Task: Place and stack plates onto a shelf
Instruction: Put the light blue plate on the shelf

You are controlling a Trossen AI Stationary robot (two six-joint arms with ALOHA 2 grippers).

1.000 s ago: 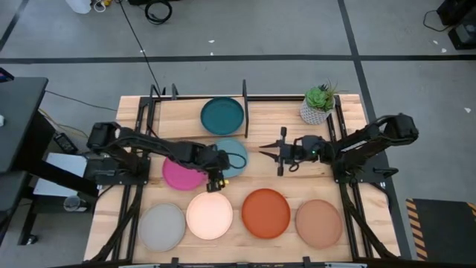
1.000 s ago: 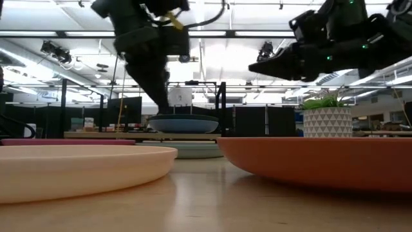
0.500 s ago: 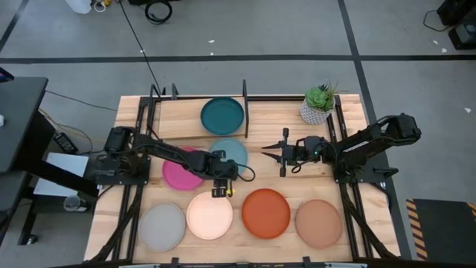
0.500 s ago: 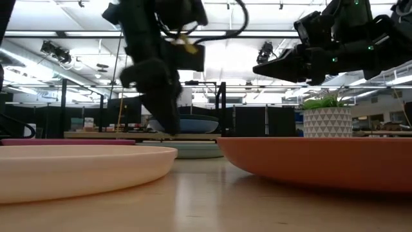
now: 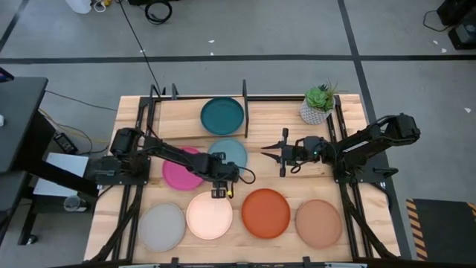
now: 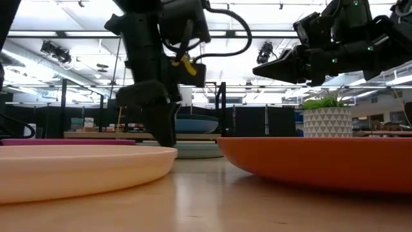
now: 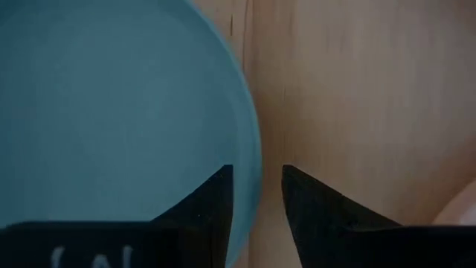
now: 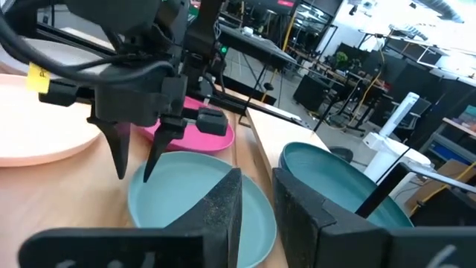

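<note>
The left gripper (image 7: 256,190), fingers a little apart, straddles the rim of the light blue plate (image 7: 111,112) mid-table. The right gripper (image 5: 269,151) waits nearby, slightly open.

A grey floor (image 5: 297,33) crossed by dark tape lines (image 5: 223,57) surrounds the wooden desk (image 5: 275,112). Beyond it, long ceiling lights (image 6: 270,33) brighten a workshop lined with dark racks (image 6: 257,119) and benches.
</note>
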